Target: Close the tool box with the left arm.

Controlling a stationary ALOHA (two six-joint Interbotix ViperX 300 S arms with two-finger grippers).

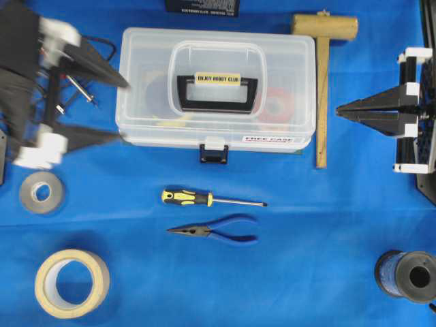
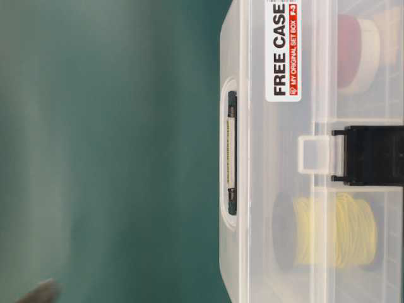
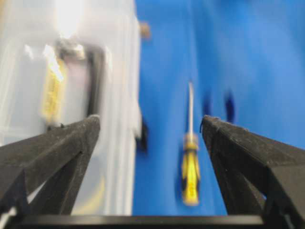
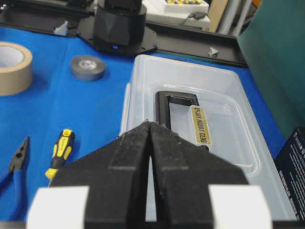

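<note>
tool box point(image 1: 216, 88): sitting in the upper centre of the overhead view on the blue desk point(image 1: 306, 259); long axis running left-right across the frame; black handle lying flat on the lid.
lid state: looking down and flush on the body in the overhead and table-level views; black front latch point(image 1: 213, 154) hanging below the front edge, and whether it is engaged I cannot tell.
left pincer point(image 1: 121, 109): sitting at the left edge of the overhead view, just beside the box's left end wall; motion-blurred; fingers spread wide, upper fingertip near the middle of that wall, lower one near its lower-left corner.
left pincer hold: gripping nothing; not in contact with the wall. Left wrist view is showing the box in the left half of the gap, bare desk and the screwdriver point(image 1: 208, 199) in the right half.
key relation: box lying to the right of the left pincer in the overhead view, its short end facing the fingertips; lid top is lower than them and further right.
right pincer point(image 1: 338, 113): parked at the right edge, well apart from the box, mallet handle lying between; fingers pressed together, holding nothing.
nearer arm: the left one, clearly.
judgement: closing is looking mostly done; remaining move is probably a press on the lid or latch, so the pincer would be needing to move right and down first.
</note>
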